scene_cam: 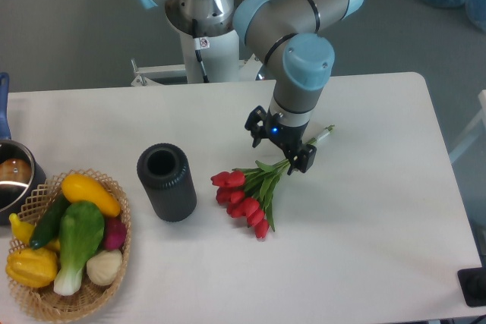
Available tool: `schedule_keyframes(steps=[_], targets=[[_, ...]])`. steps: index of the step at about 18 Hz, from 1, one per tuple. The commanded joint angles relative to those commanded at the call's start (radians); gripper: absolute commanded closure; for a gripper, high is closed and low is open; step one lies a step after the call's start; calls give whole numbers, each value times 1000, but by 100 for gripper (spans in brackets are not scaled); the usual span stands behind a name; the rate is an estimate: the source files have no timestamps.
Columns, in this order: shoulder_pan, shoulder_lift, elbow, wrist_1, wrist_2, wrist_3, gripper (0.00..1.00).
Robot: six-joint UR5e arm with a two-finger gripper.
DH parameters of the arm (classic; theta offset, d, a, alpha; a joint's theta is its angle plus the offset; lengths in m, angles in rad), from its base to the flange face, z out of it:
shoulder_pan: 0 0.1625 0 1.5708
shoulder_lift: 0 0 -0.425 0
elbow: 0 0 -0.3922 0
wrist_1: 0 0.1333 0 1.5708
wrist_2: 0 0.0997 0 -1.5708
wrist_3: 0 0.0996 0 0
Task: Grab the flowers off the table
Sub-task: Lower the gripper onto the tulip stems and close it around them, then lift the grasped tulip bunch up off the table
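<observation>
Silver-grey arm (285, 17), light-blue caps, black fingers (302, 160)

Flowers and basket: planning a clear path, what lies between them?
In the camera view, a dark cylinder stands upright between the flowers and the basket.

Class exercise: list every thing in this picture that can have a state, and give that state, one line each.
flowers: lying flat on the table, stems under the gripper
gripper: low over the stems; open
black cylinder: upright, top open
woven basket: filled with vegetables
metal pot: at the left edge, partly out of frame
table: white, holding all of these
</observation>
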State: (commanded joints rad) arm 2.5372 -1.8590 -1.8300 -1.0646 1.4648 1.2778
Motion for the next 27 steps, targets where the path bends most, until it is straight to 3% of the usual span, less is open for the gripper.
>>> schedule_keyframes(steps=[2,5,17,18,20,22,23,24,27], targets=[[-32,-29,2,12,70,-14,0],[-52,-61,3,49,78,-41,0],[-78,-108,15,54,117,-66,1],[-78,-112,15,54,115,-64,11],[-78,-115,15,52,114,-63,42],[-78,-115,15,52,112,-60,80],[-78,-115,15,52,112,-63,95],[-78,-114,15,54,112,-69,100],[-78,-95,15,49,120,-64,100]])
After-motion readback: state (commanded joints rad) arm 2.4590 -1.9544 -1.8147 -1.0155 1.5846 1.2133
